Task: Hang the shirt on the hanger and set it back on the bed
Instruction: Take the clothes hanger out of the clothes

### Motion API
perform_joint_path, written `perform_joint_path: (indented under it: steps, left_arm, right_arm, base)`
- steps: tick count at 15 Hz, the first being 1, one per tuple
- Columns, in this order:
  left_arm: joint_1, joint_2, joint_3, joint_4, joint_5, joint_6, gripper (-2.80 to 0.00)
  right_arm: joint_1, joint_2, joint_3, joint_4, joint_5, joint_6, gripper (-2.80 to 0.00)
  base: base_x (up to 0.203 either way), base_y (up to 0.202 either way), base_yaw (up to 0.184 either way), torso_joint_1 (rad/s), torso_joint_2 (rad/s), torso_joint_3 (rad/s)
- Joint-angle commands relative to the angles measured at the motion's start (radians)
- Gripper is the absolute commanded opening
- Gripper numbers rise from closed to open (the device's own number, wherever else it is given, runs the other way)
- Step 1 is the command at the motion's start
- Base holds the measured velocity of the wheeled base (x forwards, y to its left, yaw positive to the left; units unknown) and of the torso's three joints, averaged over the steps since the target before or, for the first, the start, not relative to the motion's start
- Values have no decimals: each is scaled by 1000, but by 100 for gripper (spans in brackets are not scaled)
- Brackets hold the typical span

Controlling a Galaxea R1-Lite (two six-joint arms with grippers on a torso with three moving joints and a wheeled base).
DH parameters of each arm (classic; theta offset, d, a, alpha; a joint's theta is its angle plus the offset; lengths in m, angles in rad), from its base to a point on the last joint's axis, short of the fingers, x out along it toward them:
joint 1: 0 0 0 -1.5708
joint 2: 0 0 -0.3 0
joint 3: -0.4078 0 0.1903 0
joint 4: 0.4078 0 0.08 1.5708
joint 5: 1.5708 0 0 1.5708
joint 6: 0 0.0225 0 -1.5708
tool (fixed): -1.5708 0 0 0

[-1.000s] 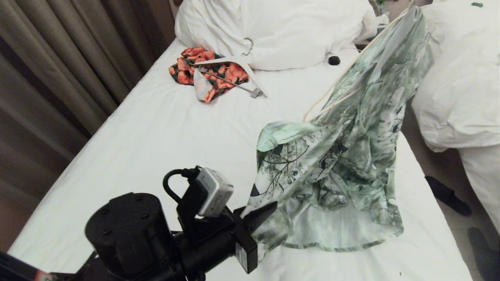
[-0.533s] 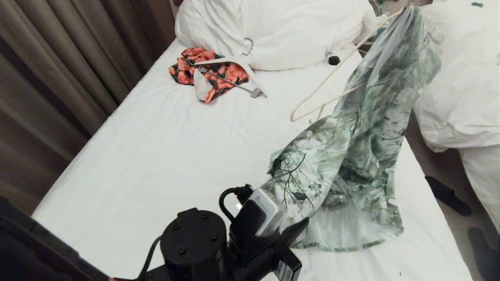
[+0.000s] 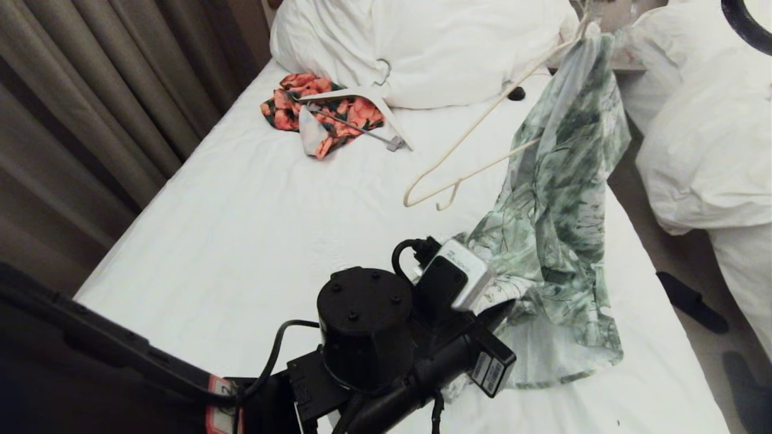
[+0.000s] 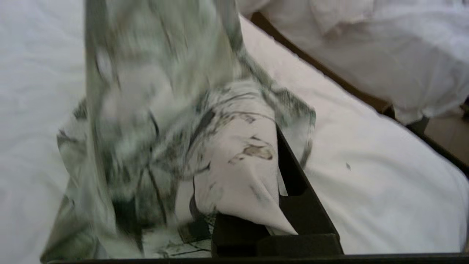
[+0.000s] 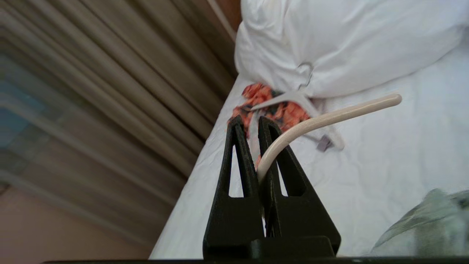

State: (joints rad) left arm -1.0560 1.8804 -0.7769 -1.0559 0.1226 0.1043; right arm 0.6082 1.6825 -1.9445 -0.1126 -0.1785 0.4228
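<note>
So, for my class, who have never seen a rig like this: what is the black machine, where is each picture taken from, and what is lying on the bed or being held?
It is a two-armed robot. The head view looks down from its head; the other two come from cameras on its wrists. The left gripper is shut on the green-and-white shirt, low over the bed. The right gripper is shut on the cream hanger, which is raised with the shirt draped from it. Farther back on the sheet lie an orange floral garment, a white hanger, a small dark object and big pillows.
</note>
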Motion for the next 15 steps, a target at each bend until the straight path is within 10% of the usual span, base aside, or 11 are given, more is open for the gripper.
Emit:
perform_joint_path:
  steps: [1, 8, 15]
  left_arm:
    - [6, -20, -42, 9, 1, 0, -280]
    - [72, -113, -21, 56, 0, -37, -280]
    - [200, -110, 27, 54, -18, -40, -280]
  right_arm:
    - [25, 17, 0, -2, -1, 15, -280]
    - [79, -13, -19, 9, -16, 183, -280]
    - [23, -99, 0, 12, -58, 165, -280]
  base:
    - [0, 0, 0, 0, 0, 0]
    - [0, 0, 0, 0, 0, 0]
    - [0, 0, 0, 0, 0, 0]
